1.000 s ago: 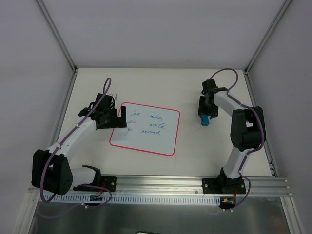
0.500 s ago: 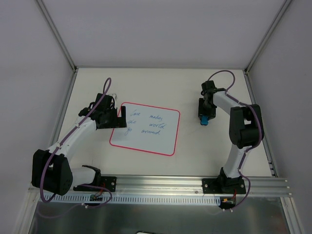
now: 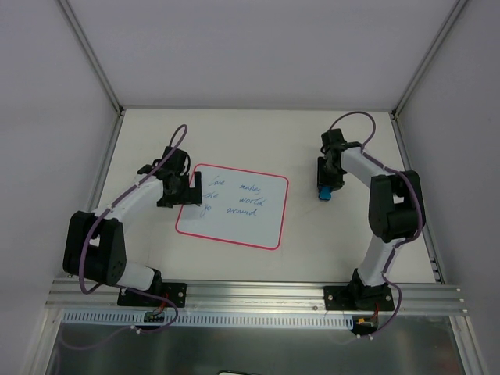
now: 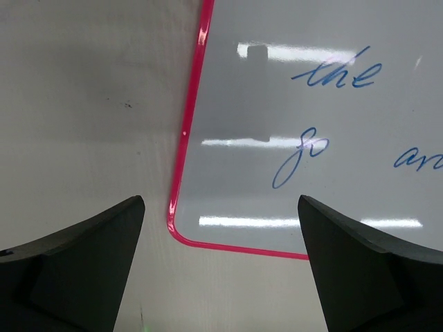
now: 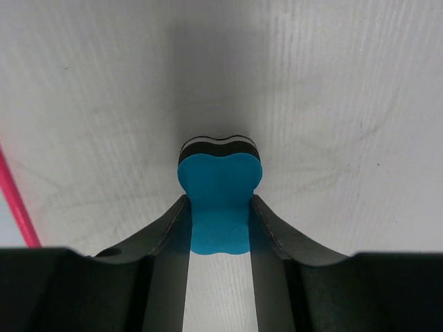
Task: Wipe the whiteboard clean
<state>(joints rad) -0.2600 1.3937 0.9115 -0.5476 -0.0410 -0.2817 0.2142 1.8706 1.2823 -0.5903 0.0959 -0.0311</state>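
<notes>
- While the writing (image 3: 234, 199) is untouched, the left arm (image 3: 129, 205) has been re-posed within the last second: its elbow has been swung inward and the wrist nudged toward the board's left edge.
- Left gripper (image 4: 221, 277): jaws are spread wide and nothing is held. The board's near-left corner is framed between the fingers. Contact with it cannot be told.
- Board (image 3: 250, 228): laid flat mid-table (image 3: 234, 141), slightly skewed, between the two arms. All blue lines are intact, so no erasing is judged done yet.
- Eraser (image 5: 220, 173): clamped in the right gripper (image 5: 220, 207), jaws closed on its blue sides at the narrow waist. Whether it is lifted off the table cannot be told.
- Right arm (image 3: 391, 203): elbow folded, wrist pointed down, held right of the board and apart from it. It has been drawn slightly leftward. The pink rim (image 5: 15, 197) is just caught at the left of its wrist view.
- Pickup is judged complete, so carrying the eraser across to the writing is judged the next step.
</notes>
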